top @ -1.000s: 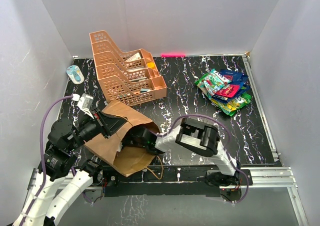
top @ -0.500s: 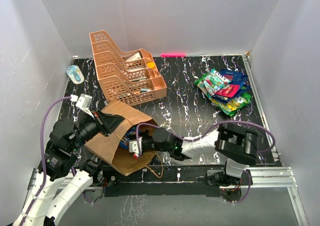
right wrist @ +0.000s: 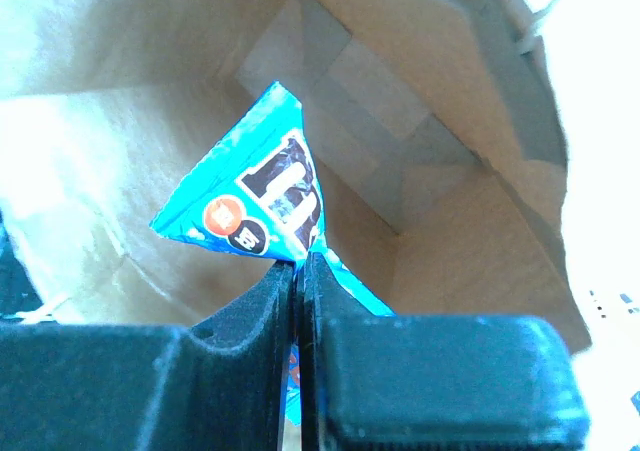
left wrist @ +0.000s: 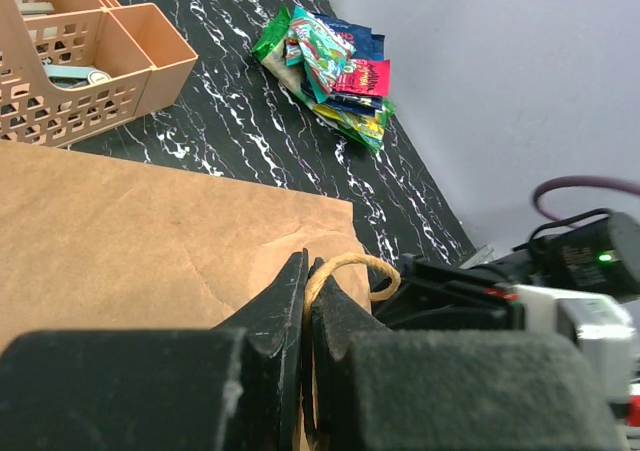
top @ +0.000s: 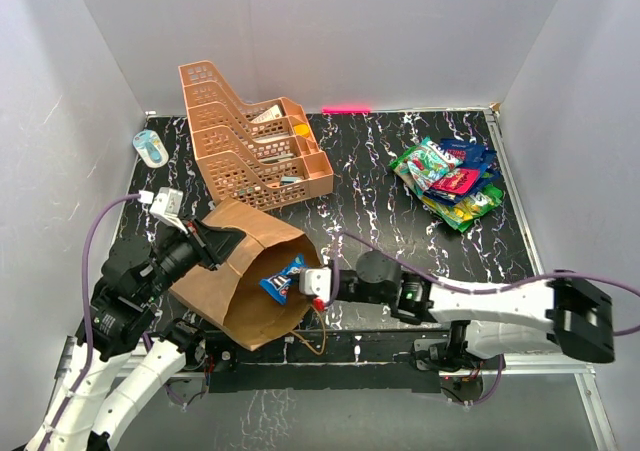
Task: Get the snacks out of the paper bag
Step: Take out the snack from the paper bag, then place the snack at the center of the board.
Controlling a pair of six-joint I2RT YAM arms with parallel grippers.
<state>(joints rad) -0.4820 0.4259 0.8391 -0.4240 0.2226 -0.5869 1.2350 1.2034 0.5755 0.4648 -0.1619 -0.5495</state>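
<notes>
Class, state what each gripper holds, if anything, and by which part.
Left gripper pinches the paper bag at its twine handle; right gripper clamps the blue snack packet by its middle.

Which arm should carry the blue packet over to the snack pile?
Right: the right gripper is shut on the blue packet at the mouth of the paper bag; the left gripper pinches the twine handle, steadying it.
</notes>
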